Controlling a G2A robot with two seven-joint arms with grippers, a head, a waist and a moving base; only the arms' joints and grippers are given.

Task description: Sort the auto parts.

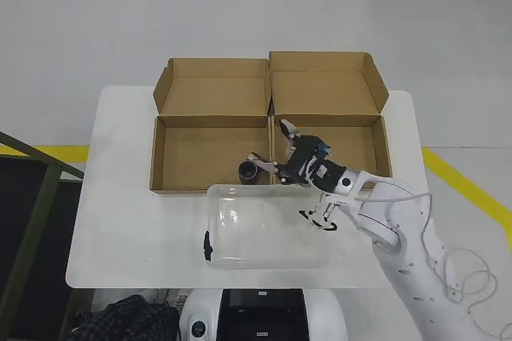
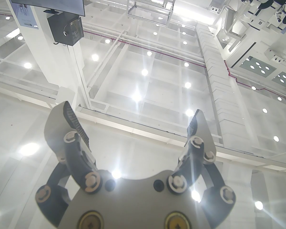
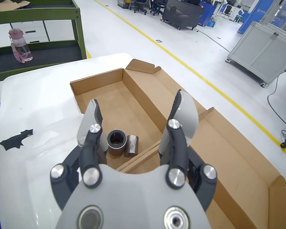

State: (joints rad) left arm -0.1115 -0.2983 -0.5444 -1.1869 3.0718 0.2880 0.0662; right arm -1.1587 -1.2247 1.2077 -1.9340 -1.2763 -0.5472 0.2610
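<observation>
Auto parts, a dark sleeve (image 3: 116,144) and a metal cylinder (image 3: 131,146), sit side by side in one corner of the left cardboard box (image 3: 102,101). Your right gripper (image 3: 137,103) hovers over them, spread wide and empty. Your left gripper (image 2: 131,109) is wide too.

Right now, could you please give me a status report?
Right gripper open, empty, at the cardboard box edge. Left gripper open, empty, pointed at the ceiling. Dark ring and steel sleeve side by side in the box corner. Nothing blocking them.
</observation>
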